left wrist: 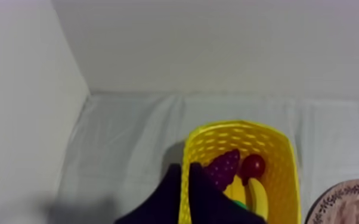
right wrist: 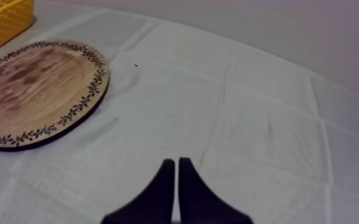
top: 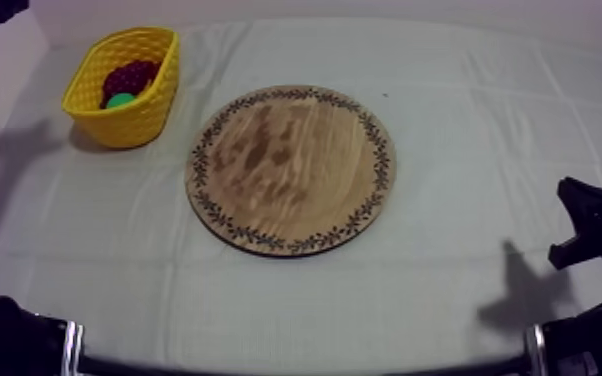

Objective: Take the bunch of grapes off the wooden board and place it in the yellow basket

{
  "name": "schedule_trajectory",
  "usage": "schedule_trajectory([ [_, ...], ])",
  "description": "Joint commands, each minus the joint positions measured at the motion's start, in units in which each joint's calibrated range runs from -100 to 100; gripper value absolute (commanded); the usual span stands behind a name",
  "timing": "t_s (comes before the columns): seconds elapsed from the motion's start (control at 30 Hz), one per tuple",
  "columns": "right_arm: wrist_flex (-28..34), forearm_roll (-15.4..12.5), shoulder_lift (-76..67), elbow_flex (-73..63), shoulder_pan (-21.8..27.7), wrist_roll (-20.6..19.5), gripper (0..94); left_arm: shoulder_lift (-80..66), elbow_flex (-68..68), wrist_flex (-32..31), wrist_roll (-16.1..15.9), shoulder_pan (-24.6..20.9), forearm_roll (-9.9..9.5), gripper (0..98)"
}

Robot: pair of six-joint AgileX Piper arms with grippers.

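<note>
Top view first: the wooden board [top: 290, 170] sits mid-table with nothing on it. The yellow basket [top: 125, 125] stands at about 10 o'clock from the board, well apart from it. The bunch of grapes [top: 130, 75] lies inside the basket, with something green [top: 120, 100] at its 7 o'clock that shows too little to name.

In your left wrist view the left gripper [left wrist: 185, 173] has its two black fingers pressed together into a narrow wedge with nothing between them. It hangs high above the table, to the left of the basket and clear of it. A small red fruit [left wrist: 253, 165] and a banana [left wrist: 256, 199] share the basket with the bunch.

In the right wrist view the right gripper [right wrist: 176, 164] makes the same closed, empty wedge over bare cloth [right wrist: 265, 119]. The top view puts that arm near 4 o'clock from the board, clear of it.

By my reading the placing is done, since the grapes are in the basket and no claw holds them. The step in hand looks like the left arm's withdrawal. For your next move, draw that gripper back to its rest; it is already high enough. The fingertips are well above the rim, so a sideways pull won't catch the weave or tip or drag the basket.
</note>
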Motion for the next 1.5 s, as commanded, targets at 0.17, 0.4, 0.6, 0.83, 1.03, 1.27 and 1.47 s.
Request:
schedule_trajectory([
  [0.17,0.00,0.01,-0.01,-0.03,0.02,0.00,0.4,-22.82,22.58,-6.71,2.74,-0.71,-0.08,0.1],
  [0.4,0.00,0.01,-0.01,-0.03,0.02,0.00,0.4,-42.95,40.36,-7.78,2.14,0.15,-0.06,0.0],
  [0.6,0.00,0.01,-0.01,-0.03,0.02,0.00,0.4,-56.86,52.36,-8.43,0.71,0.47,-0.08,0.0],
  [0.83,0.00,0.01,-0.01,-0.03,0.02,0.01,0.4,-68.41,63.06,-8.52,-0.87,0.30,-0.12,0.0],
  [1.03,0.00,0.01,-0.01,-0.03,0.02,0.00,0.4,-74.53,68.69,-8.52,-1.18,0.11,-0.99,0.0],
  [1.27,0.00,0.01,-0.01,-0.03,0.02,0.00,0.4,-78.80,70.50,-5.74,-1.05,-0.11,-1.60,0.0],
  [1.47,0.00,0.01,-0.01,-0.03,0.02,0.00,0.4,-80.66,70.64,-5.31,-0.68,-1.02,-1.01,0.0],
])
